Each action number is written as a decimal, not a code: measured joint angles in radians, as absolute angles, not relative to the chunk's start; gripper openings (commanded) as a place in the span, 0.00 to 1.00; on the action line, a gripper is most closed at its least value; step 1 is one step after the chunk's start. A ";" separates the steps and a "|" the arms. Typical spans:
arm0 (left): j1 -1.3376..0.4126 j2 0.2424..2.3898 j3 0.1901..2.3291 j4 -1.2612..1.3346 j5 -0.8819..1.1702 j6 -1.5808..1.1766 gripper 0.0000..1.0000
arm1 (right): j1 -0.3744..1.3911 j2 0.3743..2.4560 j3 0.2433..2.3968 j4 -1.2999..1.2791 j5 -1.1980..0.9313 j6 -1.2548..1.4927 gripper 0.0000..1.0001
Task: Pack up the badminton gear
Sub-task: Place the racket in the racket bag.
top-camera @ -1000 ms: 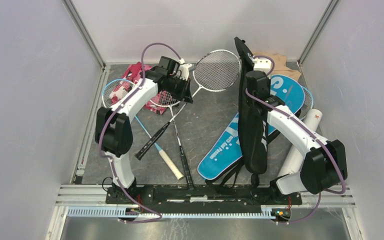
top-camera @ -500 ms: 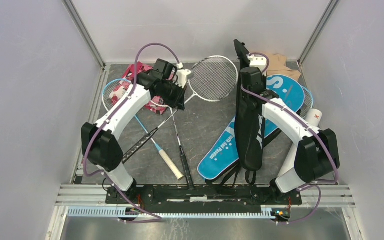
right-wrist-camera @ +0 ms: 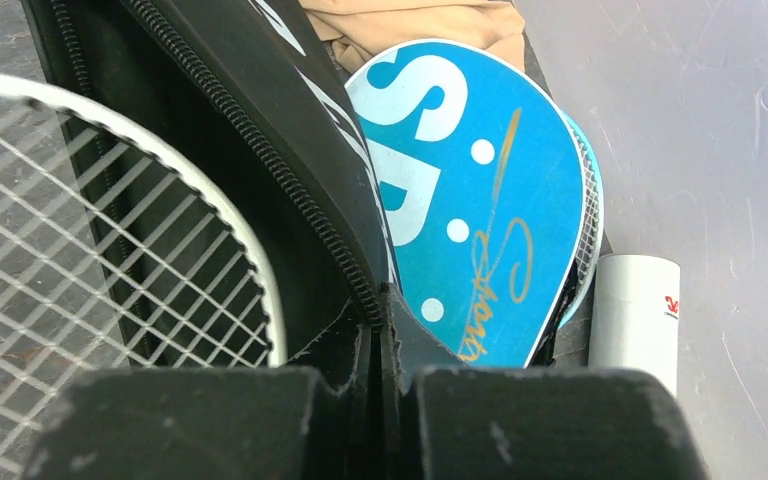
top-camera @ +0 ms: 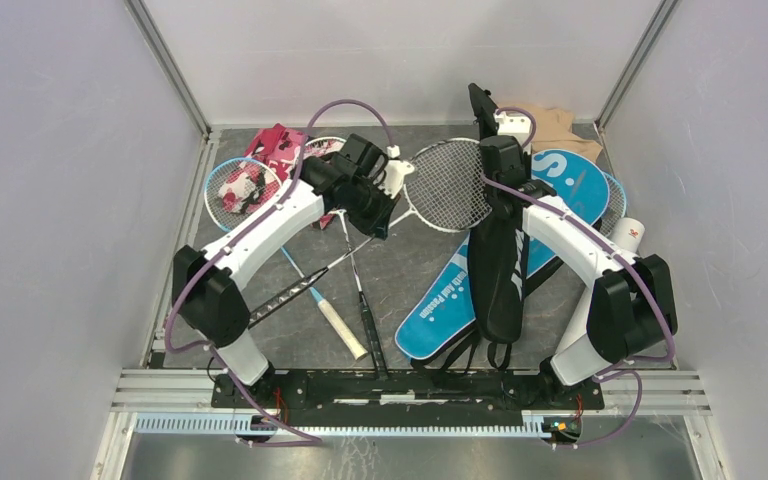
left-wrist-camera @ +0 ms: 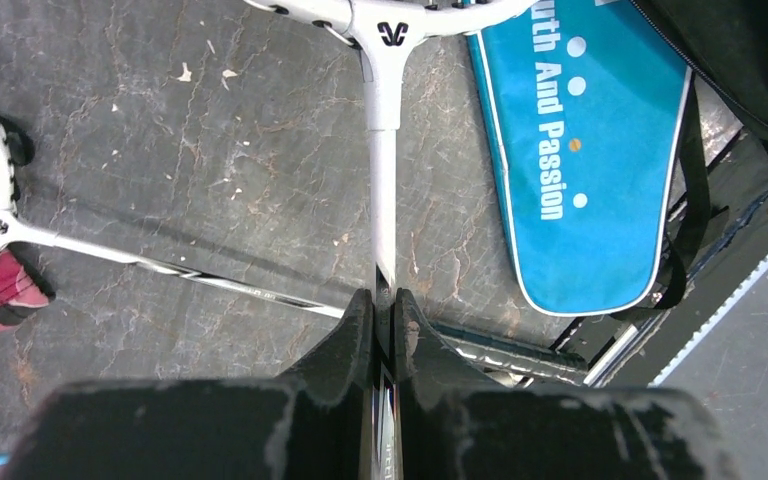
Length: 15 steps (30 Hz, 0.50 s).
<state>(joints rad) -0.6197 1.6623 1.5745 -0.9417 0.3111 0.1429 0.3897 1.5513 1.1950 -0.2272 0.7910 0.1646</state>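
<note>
My left gripper is shut on the shaft of a white-framed racket and holds it off the floor. Its head reaches the open mouth of the black cover. My right gripper is shut on the cover's zip edge and holds it raised and open. The blue "SPORT" cover lies under the black one. A white tube lies at the right wall.
A blue-framed racket and a dark-shafted racket lie side by side on the floor at left centre. Another racket head pokes out from under the blue cover. Pink camouflage cloth is at far left, beige cloth at far right.
My left gripper has carried the white racket towards me, its head still close to the black cover's mouth. My right gripper has kept the cover's edge, almost in place.
</note>
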 measured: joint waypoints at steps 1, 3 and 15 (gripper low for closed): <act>-0.627 1.673 1.578 -0.943 0.307 0.143 0.02 | 0.390 1.551 1.195 -0.228 0.790 0.165 0.00; -0.643 1.702 1.594 -0.946 0.295 0.143 0.02 | 0.390 1.551 1.195 -0.228 0.785 0.169 0.00; -0.738 1.975 1.878 -0.945 0.266 0.045 0.02 | 0.391 1.551 1.191 -0.231 0.712 0.195 0.00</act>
